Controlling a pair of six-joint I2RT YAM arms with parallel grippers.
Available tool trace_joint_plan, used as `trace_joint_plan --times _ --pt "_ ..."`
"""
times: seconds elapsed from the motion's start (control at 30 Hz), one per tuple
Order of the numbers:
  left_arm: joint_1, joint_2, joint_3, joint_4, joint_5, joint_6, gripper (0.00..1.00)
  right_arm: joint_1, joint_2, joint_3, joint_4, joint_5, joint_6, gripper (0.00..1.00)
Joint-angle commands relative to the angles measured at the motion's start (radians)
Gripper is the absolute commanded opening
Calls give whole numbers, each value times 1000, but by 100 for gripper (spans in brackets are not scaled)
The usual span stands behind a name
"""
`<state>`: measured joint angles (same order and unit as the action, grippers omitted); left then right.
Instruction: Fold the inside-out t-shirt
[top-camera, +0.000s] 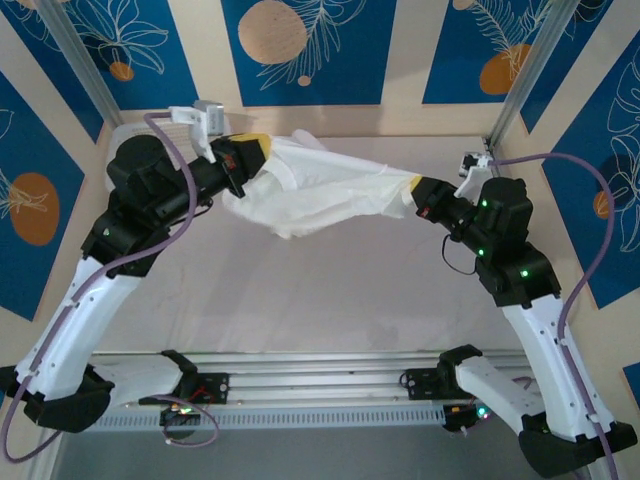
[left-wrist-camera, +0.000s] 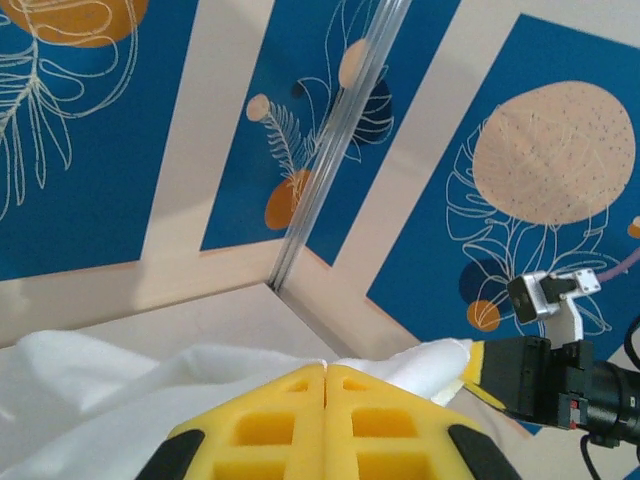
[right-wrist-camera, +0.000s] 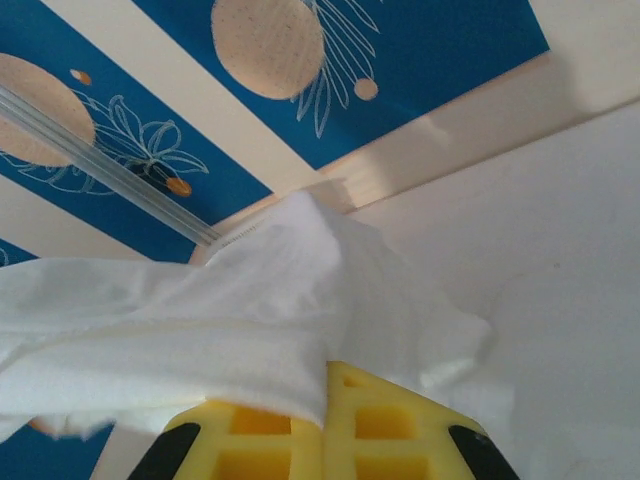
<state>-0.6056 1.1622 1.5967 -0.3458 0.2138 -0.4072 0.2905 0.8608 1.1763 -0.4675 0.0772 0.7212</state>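
Above table (top-camera: 330, 300) | t-shirt (top-camera: 320, 195) hangs between hands | left hand (top-camera: 256, 146), right hand (top-camera: 413, 186) both clamped on it

Wht t-shirt (top-camera: 330, 195), yel pads (left-wrist-camera: 300, 385), blue leaf-print walls (top-camera: 330, 85).

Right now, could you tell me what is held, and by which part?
The left gripper and right gripper each pinch one bunched end of the t-shirt.

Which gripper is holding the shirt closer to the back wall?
The left gripper, pinching the t-shirt nearest the back wall; the right gripper holds its other end farther from it.
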Motion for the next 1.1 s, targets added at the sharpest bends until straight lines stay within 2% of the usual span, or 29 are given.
trace_joint_plan --times 0.0,0.1,0.23,0.33,0.37,0.4,0.47,0.53,0.67,0.77,0.87,0.93,1.07 --pt "-57 102 34 -58 -37 59 0 -23 15 -81 -4 15 3 0" --pt "-112 198 61 -71 -35 83 0 -79 45 -134 -30 39 8 0" --pt "-178 365 72 -34 -76 84 0 -201 98 -230 -18 -22 46 0" --pt "-211 523 103 -14 -46 59 0 -289 122 -335 25 -80 140 0" --pt "-218 556 95 1 -42 48 7 -319 122 -380 52 -112 169 0" --pt "-220 563 76 36 -44 42 19 -335 122 -403 68 -133 182 0" --pt "-217 525 -9 92 -107 44 39 -364 119 -443 86 -184 188 0" --pt "-209 468 -65 96 -168 64 46 -369 115 -451 78 -213 164 0" --pt "-198 365 -209 -20 -284 63 47 -364 110 -446 55 -253 116 0" --pt "-193 318 -360 -101 -303 5 46 -357 110 -455 60 -261 113 0" --pt "-180 296 -526 -111 -318 -85 47 -340 114 -466 87 -262 119 0" --pt "-145 285 -625 -61 -270 -153 47 -328 126 -464 98 -257 114 0" --pt "-73 297 -761 143 -108 -240 48 -310 161 -443 91 -261 97 0"
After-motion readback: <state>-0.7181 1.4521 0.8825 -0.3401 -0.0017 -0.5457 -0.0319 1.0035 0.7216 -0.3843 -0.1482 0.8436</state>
